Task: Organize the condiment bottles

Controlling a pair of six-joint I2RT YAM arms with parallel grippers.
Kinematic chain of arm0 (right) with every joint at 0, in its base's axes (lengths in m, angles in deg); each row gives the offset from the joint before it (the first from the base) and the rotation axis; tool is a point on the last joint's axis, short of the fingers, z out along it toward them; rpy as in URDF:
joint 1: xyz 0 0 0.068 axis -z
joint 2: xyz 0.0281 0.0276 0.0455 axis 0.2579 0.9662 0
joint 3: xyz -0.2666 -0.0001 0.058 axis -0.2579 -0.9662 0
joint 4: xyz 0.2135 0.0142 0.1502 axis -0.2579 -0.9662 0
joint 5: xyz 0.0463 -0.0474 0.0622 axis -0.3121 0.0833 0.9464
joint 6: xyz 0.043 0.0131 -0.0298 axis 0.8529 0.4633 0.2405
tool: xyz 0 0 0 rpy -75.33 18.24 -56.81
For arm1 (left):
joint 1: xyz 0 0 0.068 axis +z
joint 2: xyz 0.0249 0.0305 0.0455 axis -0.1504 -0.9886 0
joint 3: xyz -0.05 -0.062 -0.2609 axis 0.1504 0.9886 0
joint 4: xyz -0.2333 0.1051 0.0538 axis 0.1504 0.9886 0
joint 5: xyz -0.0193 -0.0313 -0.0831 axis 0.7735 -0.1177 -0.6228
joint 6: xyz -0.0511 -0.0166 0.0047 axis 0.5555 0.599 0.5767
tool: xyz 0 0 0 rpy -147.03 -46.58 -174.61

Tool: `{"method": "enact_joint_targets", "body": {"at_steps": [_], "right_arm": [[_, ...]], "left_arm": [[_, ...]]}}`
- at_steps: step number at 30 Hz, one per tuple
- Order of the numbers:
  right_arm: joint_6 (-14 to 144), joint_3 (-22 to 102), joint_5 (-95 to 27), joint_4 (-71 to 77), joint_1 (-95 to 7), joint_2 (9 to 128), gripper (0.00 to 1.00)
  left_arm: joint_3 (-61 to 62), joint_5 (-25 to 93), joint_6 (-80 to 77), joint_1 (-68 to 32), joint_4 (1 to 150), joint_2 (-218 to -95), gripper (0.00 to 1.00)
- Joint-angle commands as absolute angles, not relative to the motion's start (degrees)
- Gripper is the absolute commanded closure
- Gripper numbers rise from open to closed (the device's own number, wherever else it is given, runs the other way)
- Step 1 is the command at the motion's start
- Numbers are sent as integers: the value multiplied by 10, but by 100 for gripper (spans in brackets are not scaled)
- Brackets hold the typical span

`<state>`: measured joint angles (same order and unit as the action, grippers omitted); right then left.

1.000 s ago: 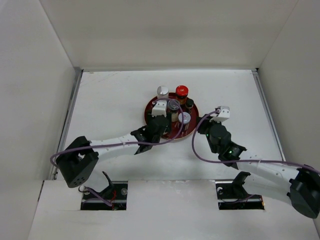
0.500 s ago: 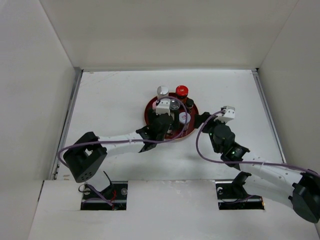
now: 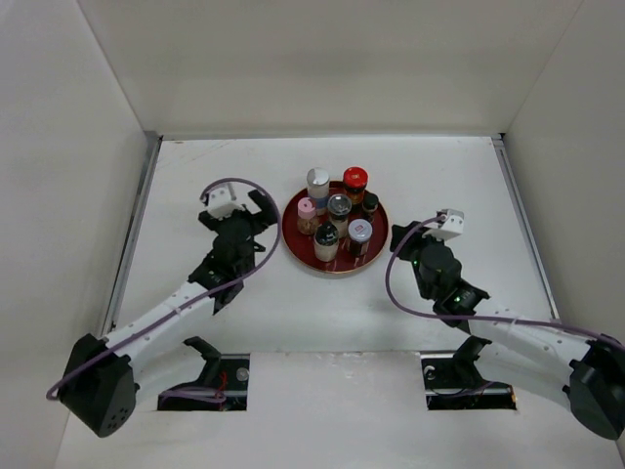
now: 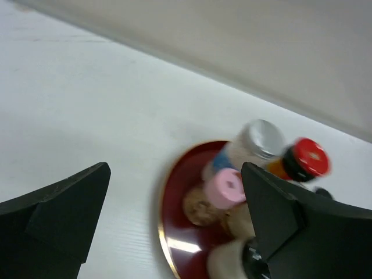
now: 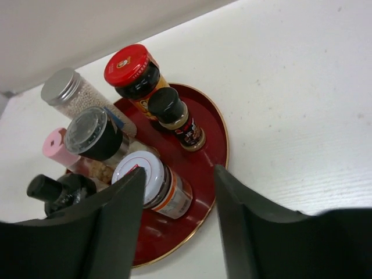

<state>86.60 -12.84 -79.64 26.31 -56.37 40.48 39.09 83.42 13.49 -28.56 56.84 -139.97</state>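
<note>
Several condiment bottles stand upright on the round red tray (image 3: 289, 234): a tall silver-lidded shaker (image 3: 317, 179), a red-lidded dark jar (image 3: 354, 178), a pink-lidded one (image 3: 307, 208), a small black-capped one (image 3: 370, 201) and a white-lidded jar (image 3: 359, 231). My left gripper (image 3: 262, 213) hangs open and empty just left of the tray. Its wrist view, blurred, shows the pink lid (image 4: 226, 187) and the tray rim (image 4: 165, 232) beyond the left gripper (image 4: 175, 171). My right gripper (image 3: 400, 239) sits at the tray's right edge, jaws apart with nothing between them. The white-lidded jar (image 5: 154, 180) lies beyond the right gripper (image 5: 179, 170).
White walls close the table in at the back and on both sides. The tray (image 5: 216, 136) sits mid-table with white tabletop all round it. Both arms' purple cables loop above the table beside the tray.
My left arm has pulled back from over the tray to its left side and opened, uncovering the pink-lidded and a black-capped bottle. The right arm has shifted only slightly.
</note>
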Motion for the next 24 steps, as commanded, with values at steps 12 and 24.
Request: {"method": "enact_joint_targets", "body": {"at_steps": [12, 24], "right_arm": [[867, -97, -824, 243, -559, 401, 28], [832, -53, -821, 155, -550, 377, 17]], "left_arm": [[427, 785, 281, -118, 712, -1446, 0], [457, 779, 305, -134, 651, -1405, 0]]}}
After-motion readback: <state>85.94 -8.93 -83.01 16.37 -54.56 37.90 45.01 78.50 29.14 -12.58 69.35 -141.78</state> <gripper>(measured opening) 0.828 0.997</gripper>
